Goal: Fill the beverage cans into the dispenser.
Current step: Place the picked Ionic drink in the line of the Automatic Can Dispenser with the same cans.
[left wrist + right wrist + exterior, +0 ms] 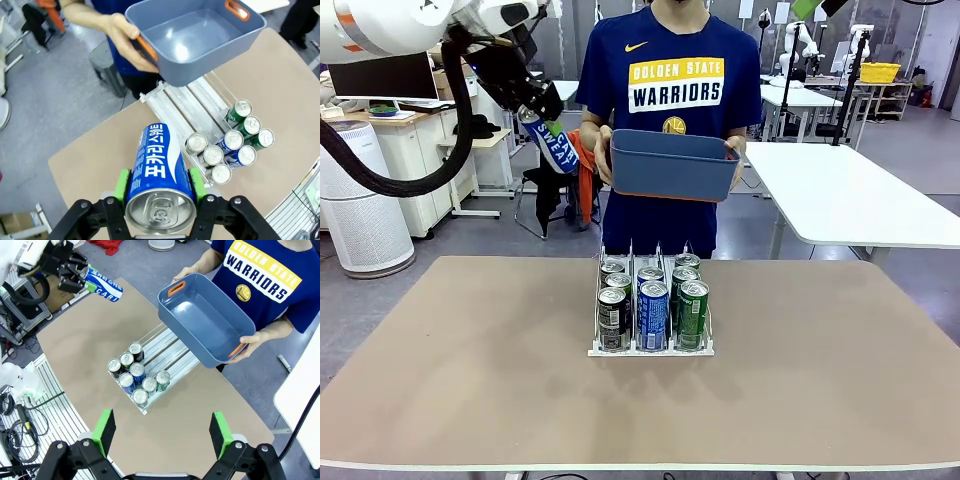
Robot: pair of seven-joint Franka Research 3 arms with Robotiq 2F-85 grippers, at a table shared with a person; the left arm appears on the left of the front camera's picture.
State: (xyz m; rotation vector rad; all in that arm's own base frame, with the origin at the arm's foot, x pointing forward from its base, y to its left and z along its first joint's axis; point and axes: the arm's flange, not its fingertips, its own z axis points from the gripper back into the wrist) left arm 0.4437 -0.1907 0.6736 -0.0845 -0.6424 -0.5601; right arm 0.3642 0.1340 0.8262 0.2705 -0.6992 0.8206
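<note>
Left gripper [159, 187] jaws pinching blue-and-white can [158, 176] above desk [470, 370], right gripper [162, 432] jaws spread, eight cans in dispenser [651, 349]

bin [672, 167]: blue, orange handles, tilted, held mid-air, beyond fingertips in both wrist views | table [470, 370]: tan top | white table [840, 195]: behind, far side | person's shirt [675, 85]: blue

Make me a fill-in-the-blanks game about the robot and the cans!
1. The left gripper is shut on a blue-and-white ____ can.
2. The dispenser holds ____ cans.
3. The person's blue bin has ____ cans inside.
4. The right gripper's fingers stand ____.

Missing words: Pocari Sweat; eight; no; open
</note>
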